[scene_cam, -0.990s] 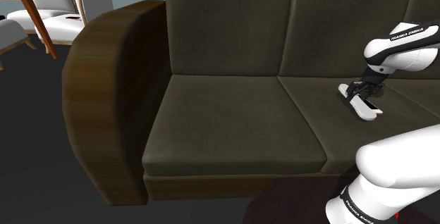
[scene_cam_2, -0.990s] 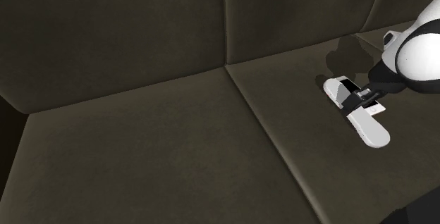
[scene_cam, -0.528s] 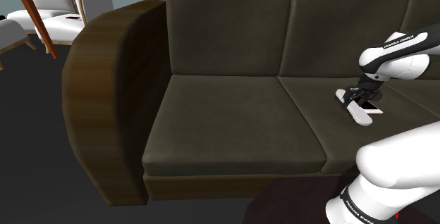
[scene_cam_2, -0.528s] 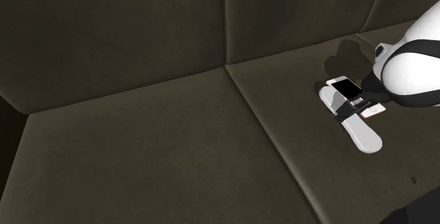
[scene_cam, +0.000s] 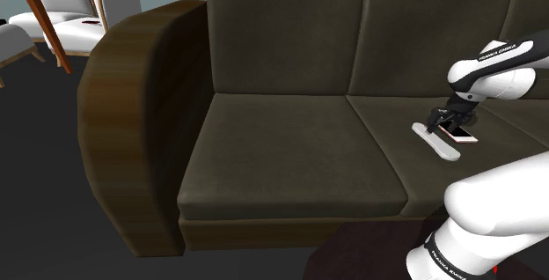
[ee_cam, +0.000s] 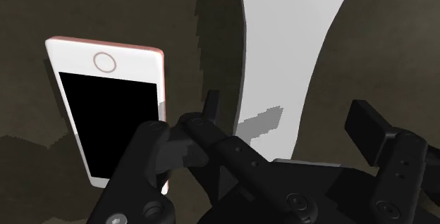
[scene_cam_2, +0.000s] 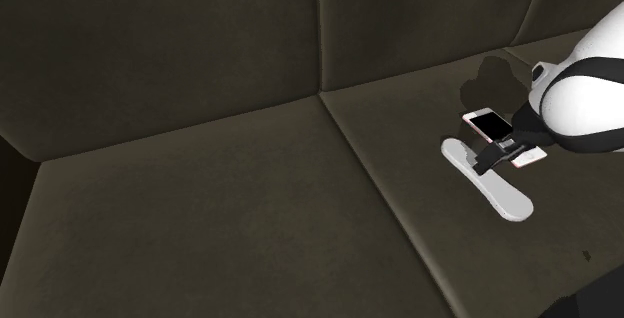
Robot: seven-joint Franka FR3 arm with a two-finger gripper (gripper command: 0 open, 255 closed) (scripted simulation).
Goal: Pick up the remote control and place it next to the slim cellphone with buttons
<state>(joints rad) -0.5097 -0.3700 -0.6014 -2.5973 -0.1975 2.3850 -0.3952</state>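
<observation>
Remote (scene_cam: pixel 437 143) lay flat on the sofa's seat cushion (scene_cam: pixel 290 146), long and pale grey, on the cushion at the shoulder view's right. The phone (scene_cam: pixel 460 135) lay just beside it, nearer the backrest. In the wrist view a narrow strip of cushion separated the remote (ee_cam: pixel 289 39) from the phone (ee_cam: pixel 109 113), which was white with a pink rim, a black screen and one round button. The two lay roughly parallel.

The gripper (ee_cam: pixel 288 113) hung low over the remote with its jaws spread, one finger on each side, and a sliver of room showed between each finger and the remote's edge.

In the second exterior view the remote (scene_cam_2: pixel 495 184) lay well clear of the seam between the two seat cushions. Open cushion (scene_cam_2: pixel 200 216) ran toward that view's left and down to the front edge.

There the gripper (scene_cam_2: pixel 497 149) covered the remote's middle and the middle of the phone (scene_cam_2: pixel 490 124). The white arm (scene_cam_2: pixel 590 96) was cut off by that view's right edge. In the wrist view the black hand hid the remote's near end and the phone's lower corner. In the shoulder view the gripper (scene_cam: pixel 442 120) was hard to make out against the dark cushion.
</observation>
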